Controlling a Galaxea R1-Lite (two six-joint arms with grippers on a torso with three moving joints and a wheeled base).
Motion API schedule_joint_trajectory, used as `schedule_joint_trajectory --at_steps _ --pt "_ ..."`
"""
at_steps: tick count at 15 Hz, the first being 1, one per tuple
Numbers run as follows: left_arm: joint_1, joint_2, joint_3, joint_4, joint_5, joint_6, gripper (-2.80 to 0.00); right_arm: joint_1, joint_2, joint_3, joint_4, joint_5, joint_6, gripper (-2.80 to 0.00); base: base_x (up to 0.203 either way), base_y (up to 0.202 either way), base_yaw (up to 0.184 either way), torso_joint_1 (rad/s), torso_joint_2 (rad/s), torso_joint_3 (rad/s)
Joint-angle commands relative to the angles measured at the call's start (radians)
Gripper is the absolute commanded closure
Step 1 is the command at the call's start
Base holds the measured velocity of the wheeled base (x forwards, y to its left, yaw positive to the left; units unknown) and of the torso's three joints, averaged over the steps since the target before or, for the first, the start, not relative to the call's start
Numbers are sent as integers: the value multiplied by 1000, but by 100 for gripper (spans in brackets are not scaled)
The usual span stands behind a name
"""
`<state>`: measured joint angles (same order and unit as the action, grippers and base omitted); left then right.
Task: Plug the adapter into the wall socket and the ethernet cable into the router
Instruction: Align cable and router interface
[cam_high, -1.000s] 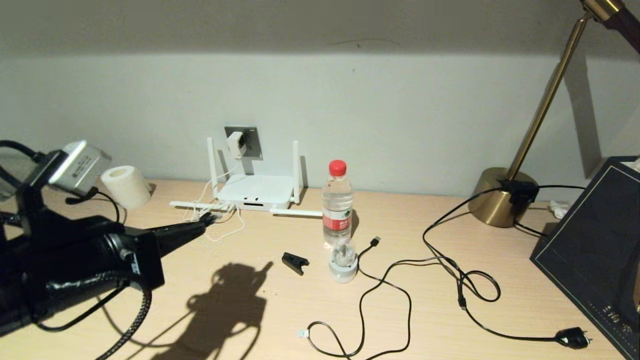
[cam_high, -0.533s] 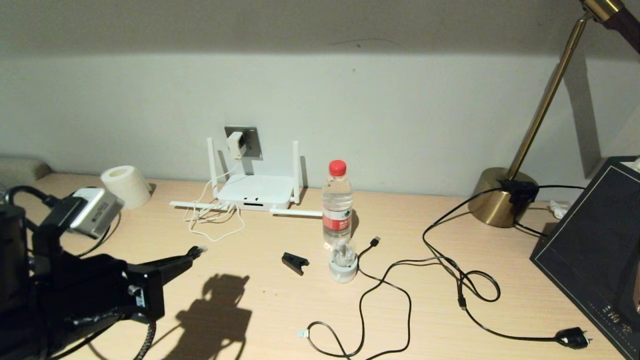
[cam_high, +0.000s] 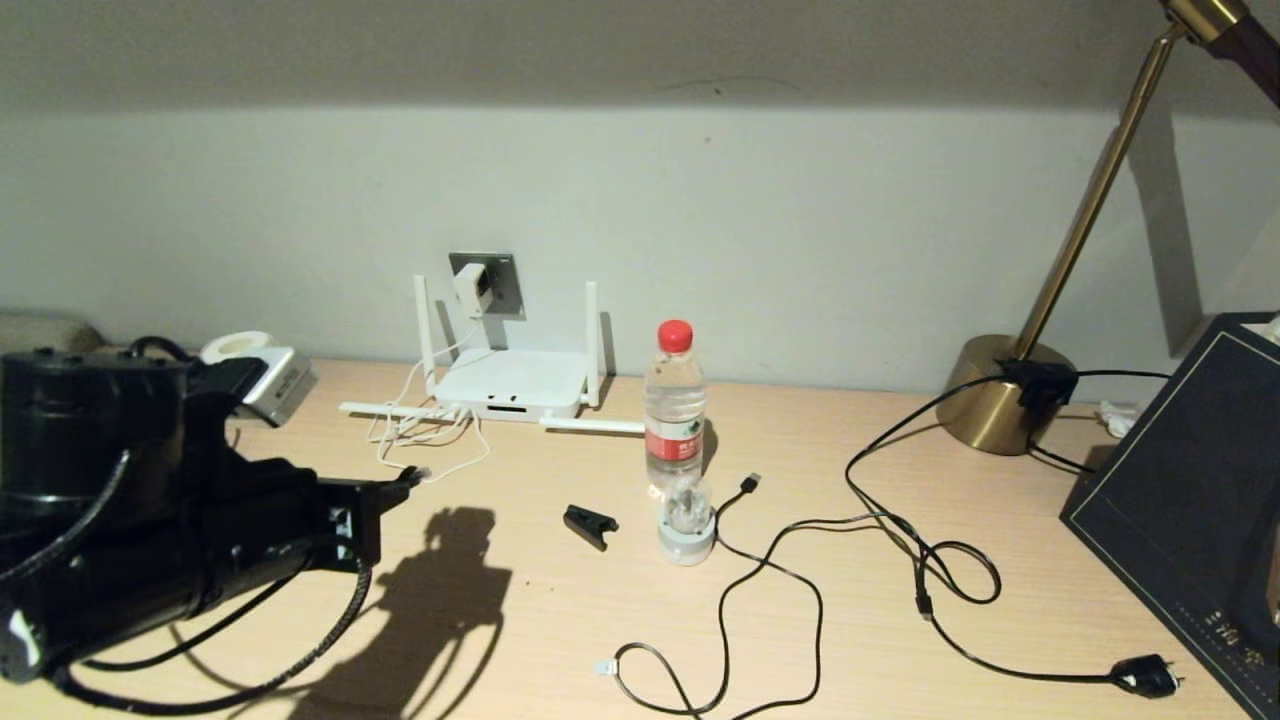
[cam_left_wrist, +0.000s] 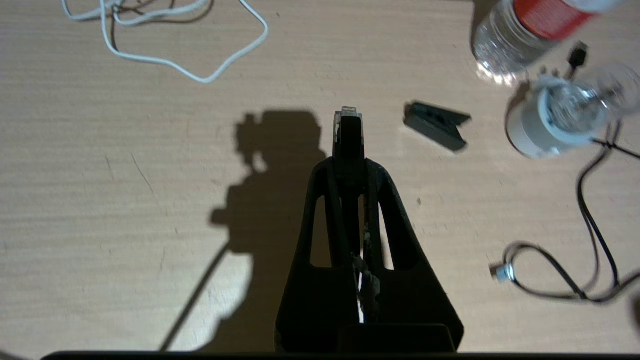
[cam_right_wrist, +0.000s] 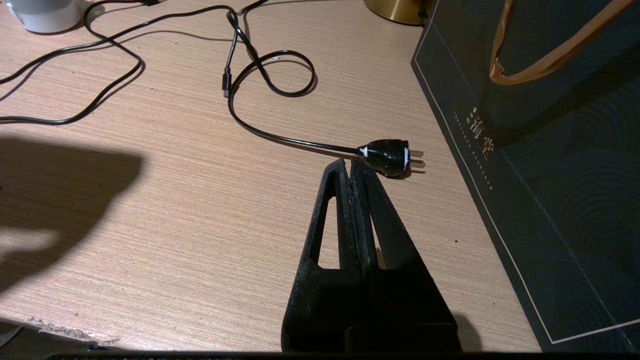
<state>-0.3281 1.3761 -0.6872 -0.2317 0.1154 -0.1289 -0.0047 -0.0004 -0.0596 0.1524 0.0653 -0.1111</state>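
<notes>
the left hand (cam_high: 405, 478), at the frame's lower left, is clenched on the ethernet cable (cam_left_wrist: 348, 127) plug above the bench (cam_high: 560, 600). the adapter (cam_high: 470, 288) sits in the wall socket (cam_high: 500, 285), above the router (cam_high: 512, 385) at centre left. the right hand (cam_right_wrist: 350, 167) is clenched empty, beside a black mains plug (cam_right_wrist: 387, 156).

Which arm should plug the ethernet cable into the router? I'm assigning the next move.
Left. The left gripper is shut on the ethernet cable plug near the router; the right gripper sits shut by the black mains plug.
</notes>
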Motion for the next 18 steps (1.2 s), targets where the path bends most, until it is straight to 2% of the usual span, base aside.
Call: schedule_joint_trajectory --at_steps 1,3,5,10,13,16,18 --pt "9 101 -50 -4 13 0 0 0 2 0 1 0 -1 0 0 0 0 0 0 0" --pt "25 131 -54 -34 13 6 0 0 2 0 1 -1 -2 0 0 0 0 0 0 0" --pt "51 189 -58 -114 13 5 0 0 2 0 1 1 -1 0 0 0 0 0 0 0" --pt "88 387 -41 -423 16 2 0 0 2 0 1 1 -1 0 0 0 0 0 0 0" --pt "95 463 -45 -473 6 -1 0 0 2 0 1 1 -1 0 0 0 0 0 0 0" --pt "111 563 -45 -621 -1 0 0 0 2 0 1 -1 -1 0 0 0 0 0 0 0" --pt "116 596 -48 -651 -18 0 0 0 2 0 1 1 -1 0 0 0 0 0 0 0"
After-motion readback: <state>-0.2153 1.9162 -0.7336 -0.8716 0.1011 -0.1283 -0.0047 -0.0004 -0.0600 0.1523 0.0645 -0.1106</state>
